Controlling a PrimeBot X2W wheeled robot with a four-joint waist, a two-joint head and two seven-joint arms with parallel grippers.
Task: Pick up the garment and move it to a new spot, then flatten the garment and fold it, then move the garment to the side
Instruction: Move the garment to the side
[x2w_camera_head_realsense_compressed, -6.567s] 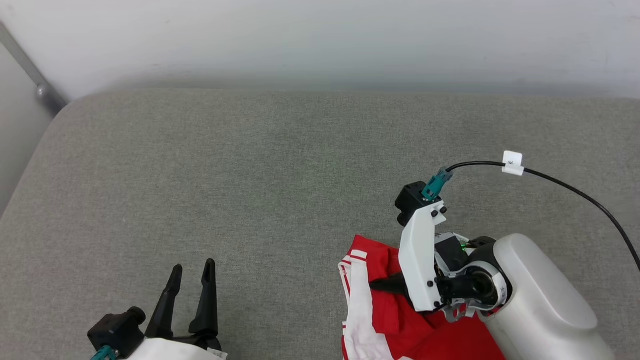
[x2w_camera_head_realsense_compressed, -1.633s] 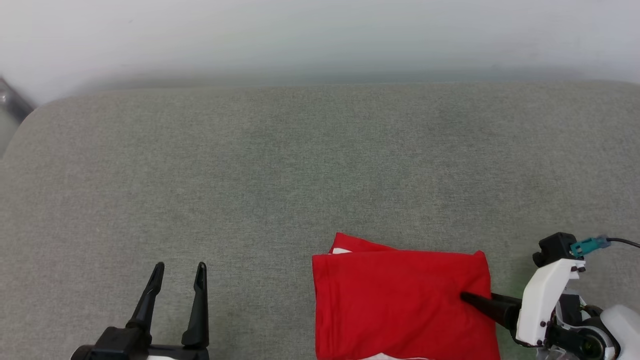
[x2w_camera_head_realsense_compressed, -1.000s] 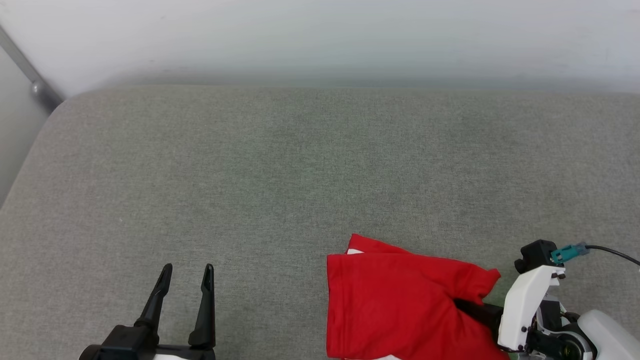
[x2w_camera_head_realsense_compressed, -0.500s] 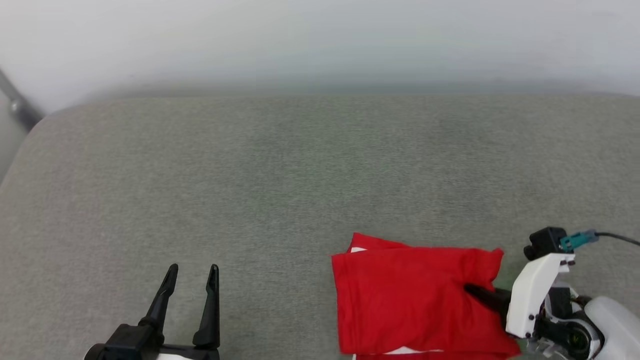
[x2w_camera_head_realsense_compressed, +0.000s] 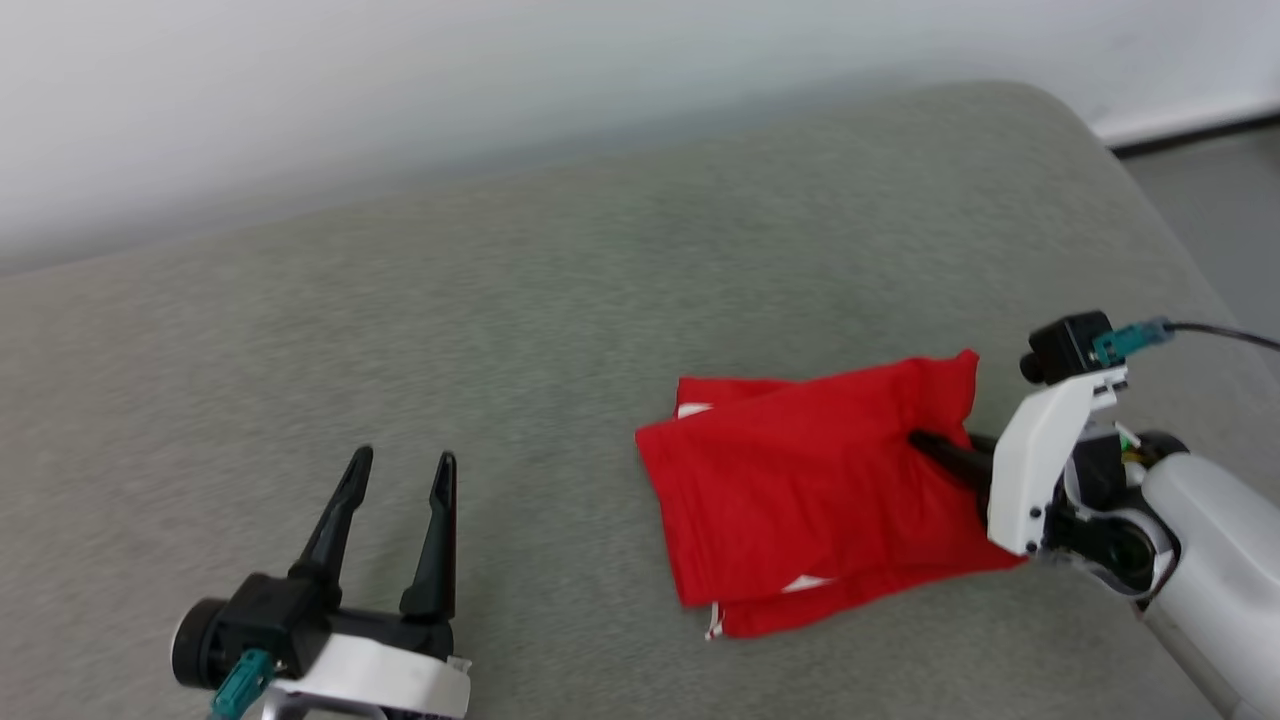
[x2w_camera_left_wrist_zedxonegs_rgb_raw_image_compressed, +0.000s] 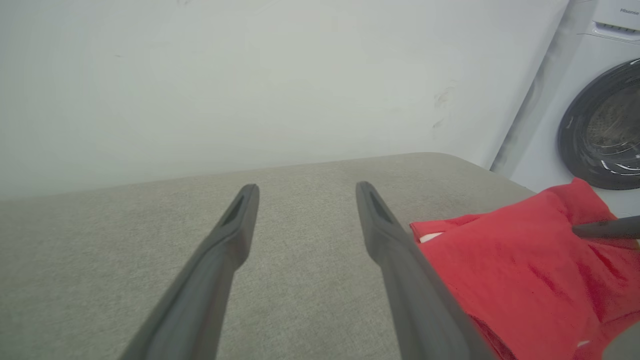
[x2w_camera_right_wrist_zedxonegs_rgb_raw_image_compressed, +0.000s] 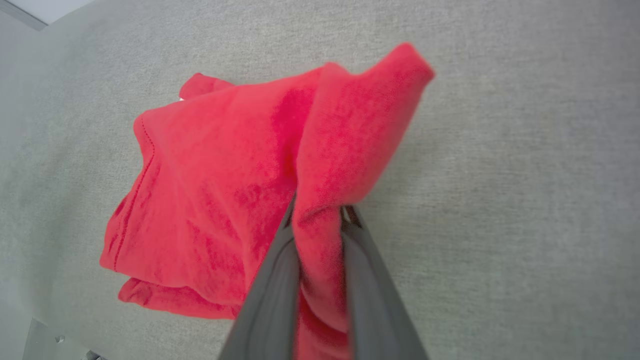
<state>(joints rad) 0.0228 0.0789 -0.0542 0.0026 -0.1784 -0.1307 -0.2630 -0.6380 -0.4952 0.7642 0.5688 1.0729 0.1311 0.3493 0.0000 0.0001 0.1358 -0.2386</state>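
The garment (x2w_camera_head_realsense_compressed: 800, 490) is a folded red bundle with slivers of white at its edges, lying right of centre on the grey cushion (x2w_camera_head_realsense_compressed: 500, 300). My right gripper (x2w_camera_head_realsense_compressed: 925, 445) is shut on the garment's right edge, and that edge is bunched and lifted. In the right wrist view, a ridge of red cloth (x2w_camera_right_wrist_zedxonegs_rgb_raw_image_compressed: 320, 200) is pinched between the two dark fingers (x2w_camera_right_wrist_zedxonegs_rgb_raw_image_compressed: 270, 295). My left gripper (x2w_camera_head_realsense_compressed: 400, 465) stands open at the lower left, clear of the garment (x2w_camera_left_wrist_zedxonegs_rgb_raw_image_compressed: 520, 270), with nothing between its fingers (x2w_camera_left_wrist_zedxonegs_rgb_raw_image_compressed: 225, 245).
A white wall (x2w_camera_head_realsense_compressed: 400, 80) runs behind the cushion. The cushion's rounded right end (x2w_camera_head_realsense_compressed: 1110, 150) drops to a grey floor (x2w_camera_head_realsense_compressed: 1220, 200). A white washing machine (x2w_camera_left_wrist_zedxonegs_rgb_raw_image_compressed: 595, 100) with a dark round door stands beyond it. A black cable (x2w_camera_head_realsense_compressed: 1220, 335) trails from my right wrist.
The camera has turned right and tilted. My right gripper closed on the garment's right edge and has lifted it, so the cloth bunches up. The left gripper stays open.
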